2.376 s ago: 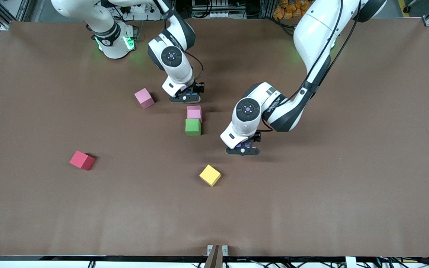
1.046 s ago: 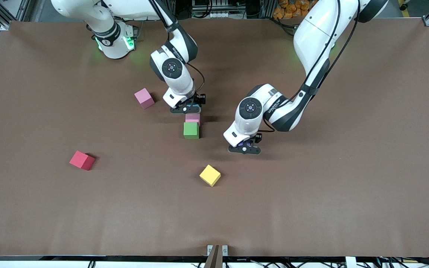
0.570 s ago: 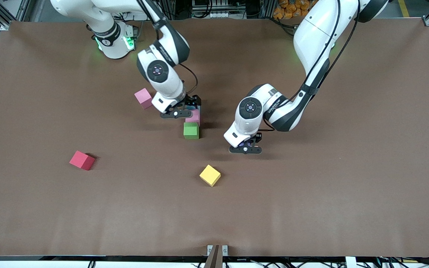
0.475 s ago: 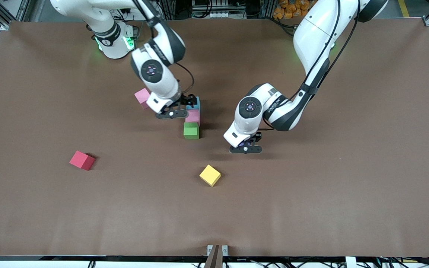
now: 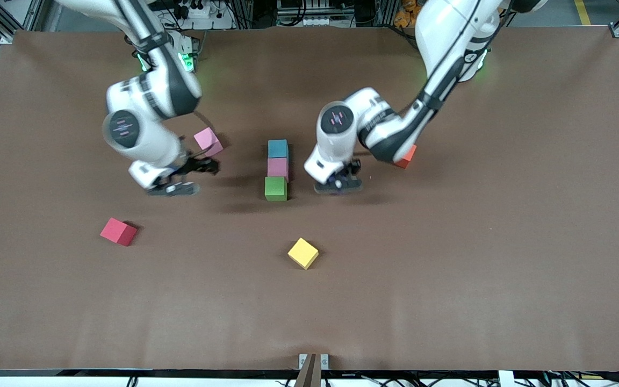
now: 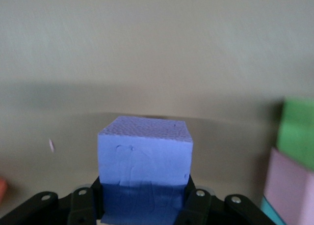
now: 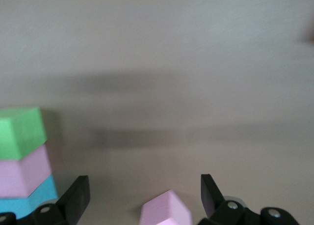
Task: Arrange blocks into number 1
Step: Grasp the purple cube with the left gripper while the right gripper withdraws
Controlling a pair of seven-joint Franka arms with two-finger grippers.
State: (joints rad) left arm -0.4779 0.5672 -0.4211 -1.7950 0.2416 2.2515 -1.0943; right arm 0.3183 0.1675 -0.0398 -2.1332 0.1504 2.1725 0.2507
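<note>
Brown matting is covering the whole surface (image 5: pixel 449 279), and a metal frame with cables is being shown along the upper edge of the front view. At the centre of that view, three blocks are lying in a touching column: the light blue block (image 5: pixel 278 148) uppermost, the pink block (image 5: pixel 278 167) under it, and the green block (image 5: pixel 276 188) lowest in the frame. The same column is being seen in the right wrist view, with green (image 7: pixel 19 131), pink (image 7: pixel 22 173) and light blue (image 7: pixel 27 200) in a row.

Just beside the column, toward the left arm's end, the left claw (image 5: pixel 338 183) is being held low over the surface, pinching the purple block (image 6: pixel 143 158) between its fingers (image 6: pixel 195 205). An orange cube (image 5: pixel 407 157) is partly hidden under that arm.

At centre left of the front view, the right claw (image 5: pixel 174 185) is being held over bare matting, spread and carrying nothing. A second pink block (image 5: pixel 208 141) is lying tilted just above it in the frame. The red block (image 5: pixel 119 231) is lying at lower left, well apart from the column, and a yellow cube (image 5: pixel 303 253) is lying below the column.
</note>
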